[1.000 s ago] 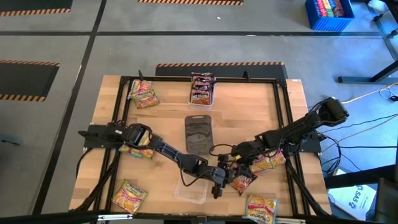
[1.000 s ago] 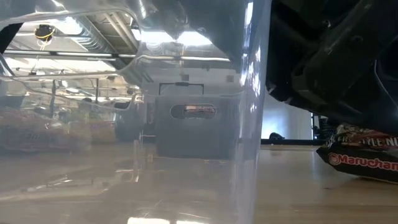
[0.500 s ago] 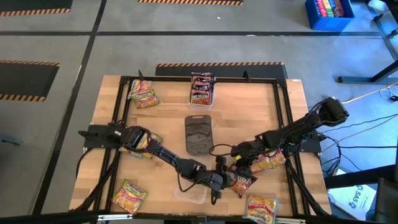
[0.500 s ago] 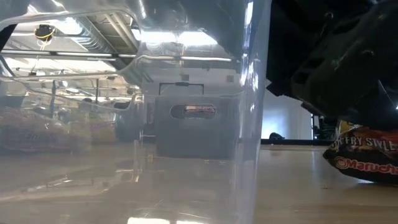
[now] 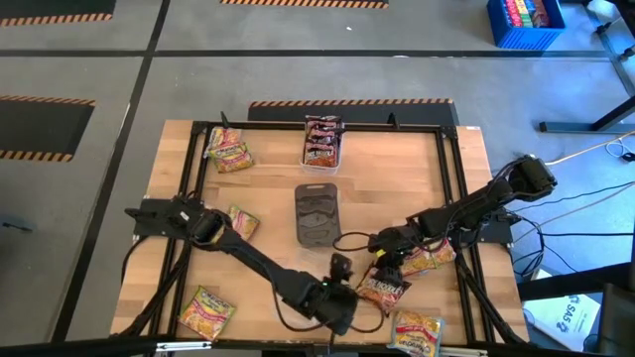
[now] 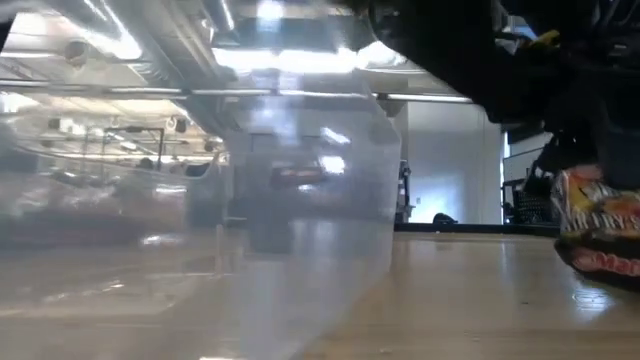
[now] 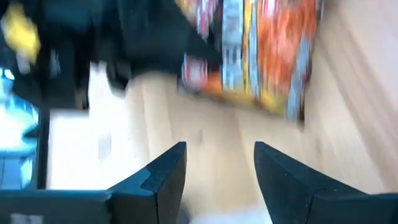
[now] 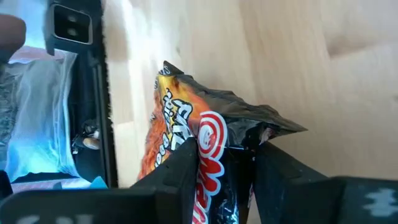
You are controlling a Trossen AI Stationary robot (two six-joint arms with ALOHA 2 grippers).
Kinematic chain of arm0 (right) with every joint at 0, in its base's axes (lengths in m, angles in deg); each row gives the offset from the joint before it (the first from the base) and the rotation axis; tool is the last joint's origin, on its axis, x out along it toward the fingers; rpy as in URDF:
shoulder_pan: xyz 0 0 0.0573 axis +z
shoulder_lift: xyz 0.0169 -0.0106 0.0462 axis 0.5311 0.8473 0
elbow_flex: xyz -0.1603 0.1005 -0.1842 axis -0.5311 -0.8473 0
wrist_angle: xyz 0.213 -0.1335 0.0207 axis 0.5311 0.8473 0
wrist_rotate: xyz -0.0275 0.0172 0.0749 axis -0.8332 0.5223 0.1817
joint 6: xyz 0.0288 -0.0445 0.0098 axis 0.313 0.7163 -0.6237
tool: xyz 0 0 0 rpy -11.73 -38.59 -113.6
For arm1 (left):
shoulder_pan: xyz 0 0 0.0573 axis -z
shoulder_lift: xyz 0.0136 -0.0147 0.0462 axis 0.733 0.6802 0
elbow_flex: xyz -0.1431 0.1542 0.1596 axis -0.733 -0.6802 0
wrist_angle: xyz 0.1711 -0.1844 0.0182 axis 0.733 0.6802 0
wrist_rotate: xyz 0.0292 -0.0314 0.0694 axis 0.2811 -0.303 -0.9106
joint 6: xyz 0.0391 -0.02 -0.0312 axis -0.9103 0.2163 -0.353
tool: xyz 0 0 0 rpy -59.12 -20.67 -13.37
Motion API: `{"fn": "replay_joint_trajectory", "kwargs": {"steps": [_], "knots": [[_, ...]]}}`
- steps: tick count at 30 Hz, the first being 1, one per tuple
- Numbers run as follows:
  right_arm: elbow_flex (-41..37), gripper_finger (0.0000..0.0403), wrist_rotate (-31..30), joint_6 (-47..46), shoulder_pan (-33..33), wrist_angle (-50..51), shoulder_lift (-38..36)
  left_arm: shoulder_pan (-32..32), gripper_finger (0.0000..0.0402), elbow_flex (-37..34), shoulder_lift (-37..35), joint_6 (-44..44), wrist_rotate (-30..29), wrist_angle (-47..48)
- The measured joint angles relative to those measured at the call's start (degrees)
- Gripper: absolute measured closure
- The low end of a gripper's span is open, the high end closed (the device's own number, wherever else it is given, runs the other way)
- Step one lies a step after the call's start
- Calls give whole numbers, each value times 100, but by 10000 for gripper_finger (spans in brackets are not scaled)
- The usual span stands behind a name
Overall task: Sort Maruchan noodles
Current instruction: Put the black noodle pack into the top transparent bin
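Observation:
My right gripper (image 8: 227, 165) is shut on a dark brown-red noodle packet (image 5: 383, 288) right of the table's middle, near the front edge. My left gripper (image 7: 217, 168) stands open beside it (image 5: 341, 270), with bare wood between its fingers and an orange packet (image 7: 261, 56) ahead. A clear tray (image 6: 300, 220) shows blurred and slanted in the low view; the left arm hides it from above. Other packets (image 5: 429, 260) lie flat at the far left (image 5: 228, 151), the left (image 5: 243, 221), the near left (image 5: 205, 310), the near right (image 5: 417, 329) and by the right arm. My right gripper pinches the dark packet's crumpled end (image 8: 231, 134) between its two fingers, which slant down on it from the table's right. The packet stands tipped up below them (image 6: 600, 225), its lower edge (image 6: 600, 268) at the table. Whether my left gripper touches the clear tray I cannot tell.
A clear tray holding dark packets (image 5: 322, 142) stands at the far middle. A dark grey lid (image 5: 317, 213) lies at the centre. A black frame (image 5: 451, 198) runs round the tabletop. Off the table, a blue crate (image 5: 524, 22) stands at the far right.
My left arm has swung toward the table's near edge, and its gripper has risen and turned. The clear tray has shifted and now stands slanted in the low view. The dark packet under my right gripper has tipped up from lying flat, its gripped end raised.

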Motion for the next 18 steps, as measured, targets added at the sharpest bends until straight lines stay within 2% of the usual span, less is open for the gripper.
{"fn": "replay_joint_trajectory", "kwargs": {"steps": [4, 8, 11, 18], "knots": [[236, 299, -2, 250, -4, 299, -8, 53, 220, -117, -387, 704, 31, 1014], [616, 299, -122, 590, -7, 975, -9, 77, 220, -796, -978, 1043, -12, 1097], [918, 299, -277, 892, -9, 1401, -9, 112, 220, -1662, -1626, 1189, -13, 721], [1346, 303, -829, 1448, -22, 1854, -11, 123, 220, -4250, -3461, 1415, 25, -1148]]}}
